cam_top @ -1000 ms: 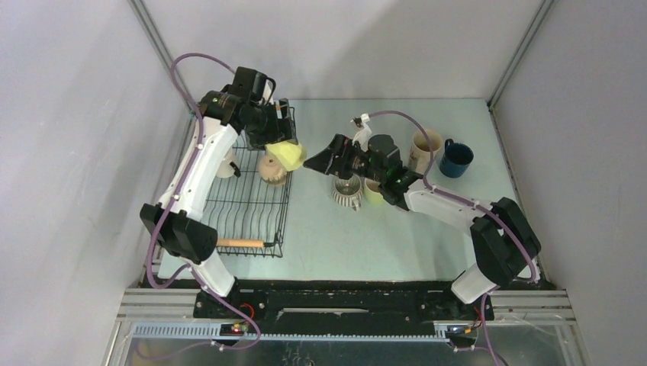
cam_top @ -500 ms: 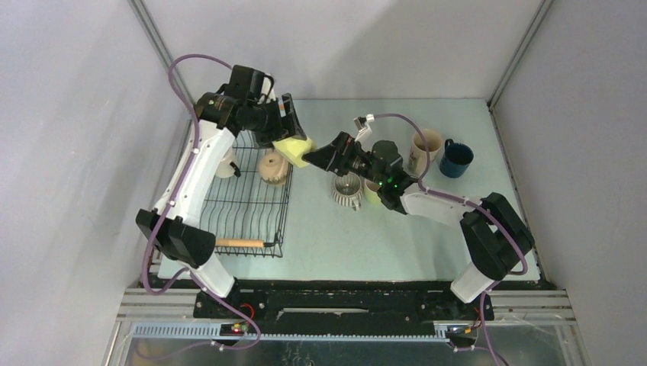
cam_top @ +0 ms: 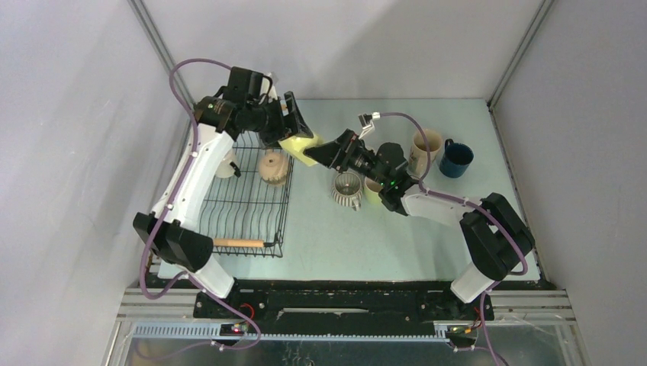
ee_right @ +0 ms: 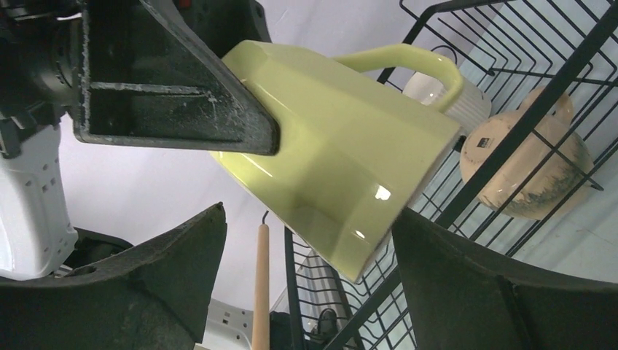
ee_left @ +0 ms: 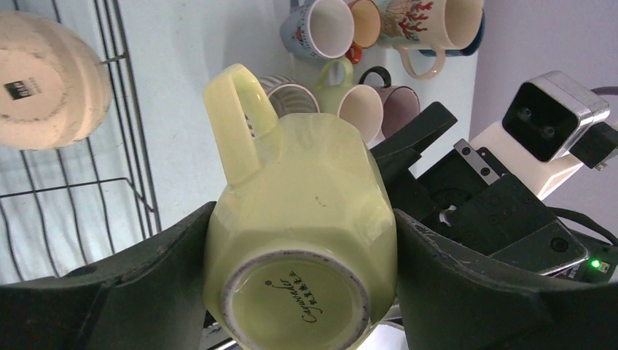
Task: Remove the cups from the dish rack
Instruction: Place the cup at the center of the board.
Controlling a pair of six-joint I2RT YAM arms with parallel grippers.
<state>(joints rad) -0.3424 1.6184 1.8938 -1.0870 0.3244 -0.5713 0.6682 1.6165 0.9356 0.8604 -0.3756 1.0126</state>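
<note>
Unloading looks well past halfway. A cluster of cups stands mid-counter toward the far edge, among them a ribbed cream mug (cam_top: pixel 347 191), a patterned cream mug (cam_top: pixel 423 149) and a dark blue mug (cam_top: pixel 455 158). The dish rack (cam_top: pixel 284 217), along the left edge, holds two that I can see: a tan mug (cam_top: pixel 273 168) lying bottom-up and a pale mug (cam_top: pixel 225 164) half hidden under the left arm.

One yellow-green mug (cam_top: pixel 299 149) hangs sideways in the air, just off the rack's right rim toward the far left corner. The left gripper (ee_left: pixel 302 284) is clamped across its base end. The right gripper (ee_right: pixel 321 277) has its jaws spread on either side of the rim end, not pressing on it as far as its wrist view shows (a hand-over, by my reading).

Obstacles are few but close. The rack's wire rim runs right beneath the mug, and the standing cups crowd the counter (cam_top: pixel 366 236) under the right arm, so a set-down spot beside them needs care.
</note>
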